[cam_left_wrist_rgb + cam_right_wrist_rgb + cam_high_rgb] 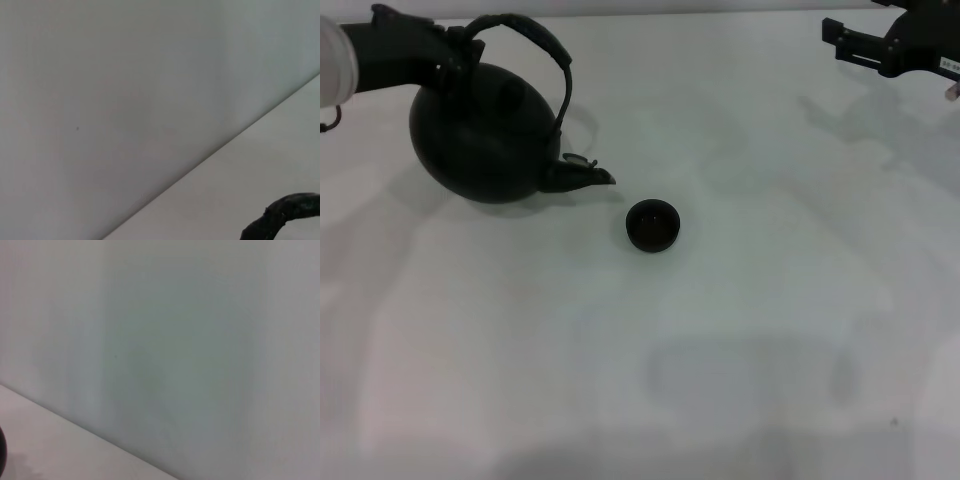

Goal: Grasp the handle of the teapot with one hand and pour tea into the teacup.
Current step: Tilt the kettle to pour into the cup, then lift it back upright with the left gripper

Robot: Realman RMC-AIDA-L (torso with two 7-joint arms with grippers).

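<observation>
The black round teapot is at the far left in the head view, tipped so its short spout points right and slightly down toward the teacup. Its dark arched handle rises over the body. My left gripper comes in from the left edge and is shut on the handle's left end. A piece of the handle shows in the left wrist view. The small black teacup stands on the table just right of the spout tip, apart from it. My right gripper hangs open at the far right, away from both.
The white table stretches out in front and to the right of the teacup. A pale wall fills most of both wrist views. A dark rounded edge shows at the side of the right wrist view.
</observation>
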